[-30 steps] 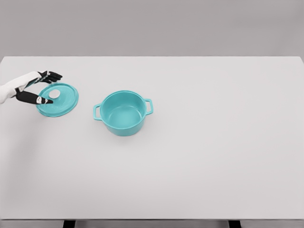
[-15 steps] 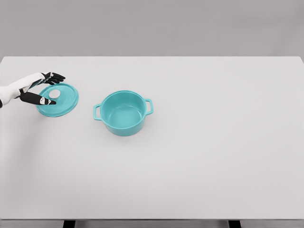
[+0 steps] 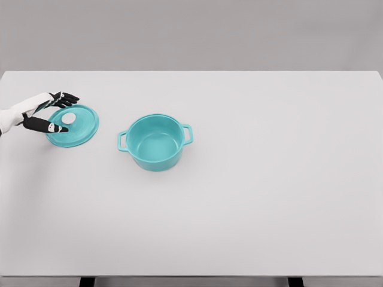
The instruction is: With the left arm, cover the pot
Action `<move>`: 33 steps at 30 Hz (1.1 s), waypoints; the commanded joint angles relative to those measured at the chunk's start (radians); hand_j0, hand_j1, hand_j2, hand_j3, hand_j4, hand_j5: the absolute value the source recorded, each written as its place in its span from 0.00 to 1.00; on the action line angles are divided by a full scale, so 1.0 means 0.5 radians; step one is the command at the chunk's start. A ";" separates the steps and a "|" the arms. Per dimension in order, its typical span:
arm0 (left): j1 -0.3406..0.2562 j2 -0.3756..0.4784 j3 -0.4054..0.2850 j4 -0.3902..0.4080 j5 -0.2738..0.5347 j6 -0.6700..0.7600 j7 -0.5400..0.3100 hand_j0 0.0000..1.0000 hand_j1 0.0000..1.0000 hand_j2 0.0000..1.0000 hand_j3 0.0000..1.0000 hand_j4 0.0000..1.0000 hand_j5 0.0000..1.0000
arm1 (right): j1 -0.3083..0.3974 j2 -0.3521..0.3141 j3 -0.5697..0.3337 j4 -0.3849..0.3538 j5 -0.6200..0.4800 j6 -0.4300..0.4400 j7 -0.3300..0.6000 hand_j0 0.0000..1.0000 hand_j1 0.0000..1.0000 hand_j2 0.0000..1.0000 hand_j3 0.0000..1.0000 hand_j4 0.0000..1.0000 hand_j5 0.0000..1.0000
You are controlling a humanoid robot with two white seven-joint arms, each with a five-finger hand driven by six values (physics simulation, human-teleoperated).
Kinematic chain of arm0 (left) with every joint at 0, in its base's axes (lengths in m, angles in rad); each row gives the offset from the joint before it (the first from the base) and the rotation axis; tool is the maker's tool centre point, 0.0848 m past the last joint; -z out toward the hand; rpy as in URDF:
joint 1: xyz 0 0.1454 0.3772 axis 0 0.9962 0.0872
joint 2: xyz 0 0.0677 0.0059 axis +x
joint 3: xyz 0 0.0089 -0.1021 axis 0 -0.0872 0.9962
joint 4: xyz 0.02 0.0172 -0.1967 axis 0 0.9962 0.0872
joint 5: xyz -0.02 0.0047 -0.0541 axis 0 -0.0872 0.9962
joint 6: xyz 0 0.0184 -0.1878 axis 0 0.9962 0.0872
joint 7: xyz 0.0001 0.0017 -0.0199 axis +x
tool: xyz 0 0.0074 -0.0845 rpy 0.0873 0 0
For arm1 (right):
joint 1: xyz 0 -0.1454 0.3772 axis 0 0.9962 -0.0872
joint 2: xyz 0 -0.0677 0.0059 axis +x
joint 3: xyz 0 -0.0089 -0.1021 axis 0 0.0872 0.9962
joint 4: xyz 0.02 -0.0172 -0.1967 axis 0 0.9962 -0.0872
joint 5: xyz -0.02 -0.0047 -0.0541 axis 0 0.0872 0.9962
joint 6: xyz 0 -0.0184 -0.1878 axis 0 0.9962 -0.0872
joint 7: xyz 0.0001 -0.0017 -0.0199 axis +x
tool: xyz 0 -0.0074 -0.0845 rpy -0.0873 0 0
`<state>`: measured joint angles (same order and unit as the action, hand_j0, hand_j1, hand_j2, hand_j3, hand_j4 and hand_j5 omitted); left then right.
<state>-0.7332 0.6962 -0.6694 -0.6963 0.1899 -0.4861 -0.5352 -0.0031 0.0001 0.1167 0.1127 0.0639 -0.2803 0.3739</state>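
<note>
A teal pot [image 3: 155,142] with two side handles stands uncovered left of the table's middle. Its teal lid [image 3: 73,125], with a white knob [image 3: 69,118] on top, lies flat on the table to the pot's left. My left hand [image 3: 58,112] hovers over the lid's left edge, open, with the black fingers [image 3: 66,97] behind the knob and the thumb in front of it. Nothing is held. The right arm does not show.
The white table [image 3: 269,179] stretches wide to the right of the pot. Its front edge runs along the bottom of the view, and a grey wall rises behind its far edge.
My left hand has pulled back a little to the left over the lid's edge. The lid and the pot have not moved.
</note>
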 commanded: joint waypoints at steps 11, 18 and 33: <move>0.000 -0.015 0.001 0.003 0.010 0.003 0.000 0.83 0.83 0.83 0.83 0.83 0.83 | 0.000 0.000 0.000 -0.001 0.001 -0.001 0.001 1.00 1.00 1.00 1.00 1.00 1.00; -0.003 -0.043 0.007 0.061 0.001 0.006 0.003 0.82 0.82 0.82 0.82 0.82 0.82 | 0.000 0.000 0.000 -0.001 0.001 -0.001 0.001 1.00 1.00 1.00 1.00 1.00 1.00; -0.003 -0.052 0.013 0.064 0.007 0.015 0.006 0.48 0.48 0.48 0.48 0.48 0.48 | 0.000 0.000 0.000 -0.001 0.001 -0.001 0.001 1.00 1.00 1.00 1.00 1.00 1.00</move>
<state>-0.7348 0.6698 -0.6588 -0.6650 0.2006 -0.4738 -0.5302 -0.0031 0.0001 0.1167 0.1127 0.0639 -0.2803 0.3739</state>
